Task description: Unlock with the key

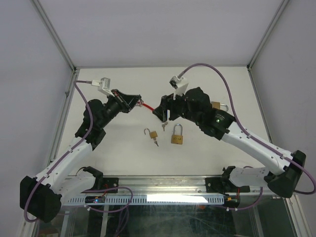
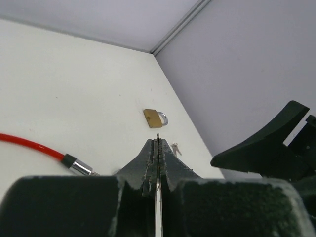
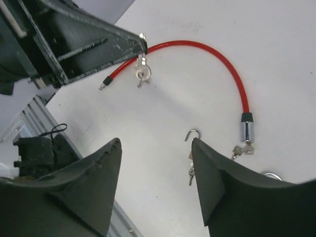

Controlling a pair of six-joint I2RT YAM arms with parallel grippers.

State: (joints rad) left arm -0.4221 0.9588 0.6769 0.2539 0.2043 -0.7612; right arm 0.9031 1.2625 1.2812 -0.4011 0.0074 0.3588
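My left gripper point(image 1: 138, 100) is shut on a thin silver key point(image 2: 158, 136), whose blade tip sticks out past the fingertips; a ring with spare keys point(image 3: 142, 74) dangles under it. A red cable lock point(image 3: 212, 52) lies on the table, its metal cylinder point(image 3: 247, 131) with small keys point(image 3: 242, 149) beside it. My right gripper point(image 1: 163, 114) is open and empty, hovering over the table point(image 1: 118, 148) opposite the left gripper. A small brass padlock point(image 1: 152, 134) lies with its shackle point(image 3: 192, 133) open and a key in it.
A larger brass padlock point(image 1: 177, 136) lies shut near the small one. Another brass padlock point(image 2: 155, 118) lies by the right wall, with loose keys point(image 2: 175, 148) near it. The enclosure walls stand at the back and sides.
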